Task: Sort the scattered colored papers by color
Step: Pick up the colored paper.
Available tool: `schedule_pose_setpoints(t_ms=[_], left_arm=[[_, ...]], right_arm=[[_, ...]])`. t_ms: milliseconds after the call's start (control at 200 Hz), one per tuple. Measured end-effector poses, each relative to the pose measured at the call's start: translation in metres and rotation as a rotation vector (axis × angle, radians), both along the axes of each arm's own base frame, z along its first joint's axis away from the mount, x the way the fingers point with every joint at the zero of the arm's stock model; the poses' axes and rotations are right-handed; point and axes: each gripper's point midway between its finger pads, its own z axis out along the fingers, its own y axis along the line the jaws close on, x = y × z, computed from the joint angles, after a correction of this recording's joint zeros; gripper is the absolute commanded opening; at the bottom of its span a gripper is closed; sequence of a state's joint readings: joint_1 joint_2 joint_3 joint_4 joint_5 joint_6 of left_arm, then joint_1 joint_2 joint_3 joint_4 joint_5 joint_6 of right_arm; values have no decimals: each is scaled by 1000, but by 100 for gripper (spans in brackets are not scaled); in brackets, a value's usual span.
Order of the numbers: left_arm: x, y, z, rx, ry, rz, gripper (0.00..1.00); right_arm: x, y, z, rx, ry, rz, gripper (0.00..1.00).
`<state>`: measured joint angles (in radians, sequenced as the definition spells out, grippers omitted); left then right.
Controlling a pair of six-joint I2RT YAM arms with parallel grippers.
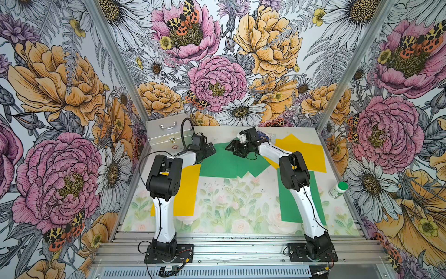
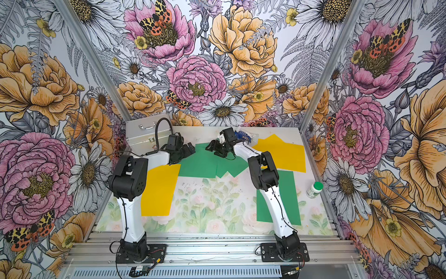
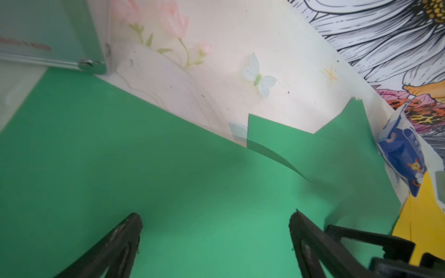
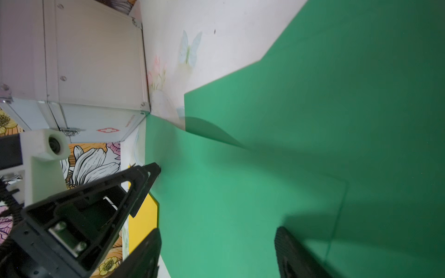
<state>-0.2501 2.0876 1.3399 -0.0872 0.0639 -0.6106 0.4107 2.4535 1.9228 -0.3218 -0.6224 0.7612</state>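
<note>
With left pincer (image 3: 215,216) and right pincer (image 4: 218,231) both gaping empty, low over the overlapped green papers (image 3: 168,180) directly beneath them, easy to snag the lifted edge (image 3: 277,156) and drag two sheets askew, creasing them

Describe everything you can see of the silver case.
The silver case is smooth and aluminium-looking, with metal edging and riveted corners. A handle, a latch and a small red cross mark show on it. It looks shut, sits in the table's back left corner, and a green sheet's corner meets its lower corner.
</note>
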Motion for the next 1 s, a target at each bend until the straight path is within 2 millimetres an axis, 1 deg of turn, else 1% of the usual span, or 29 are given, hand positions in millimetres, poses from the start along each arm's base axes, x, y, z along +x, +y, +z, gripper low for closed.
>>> schedule_pose_setpoints(t_ms=[130,290,370,515,641,726,826,921,1001], left_arm=[[-4,-27,1,-37,4,-43,98],[-4,-69,3,-91,-18,-105,98],[-3,-89,4,-123,-30,-135,98],[-7,-127,6,-172,-39,-197,98],[-11,-151,9,-203,-38,-241,98],[-17,-156,10,-214,-24,-254,98],[-27,-151,12,-195,17,-252,98],[-37,-133,22,-134,45,-243,98],[-39,-111,47,-72,24,-222,98]], right_arm=[[-25,-10,-1,-29,27,14,76],[-47,-32,-3,-71,50,4,76],[-52,-48,-3,-83,60,-13,76],[-57,-84,-4,-104,76,-69,76],[-58,-101,-5,-114,86,-103,76],[-58,-105,-5,-118,84,-112,76],[-57,-106,-5,-127,80,-117,77],[-57,-107,-5,-132,75,-118,78],[-56,-107,-5,-134,72,-118,79]])
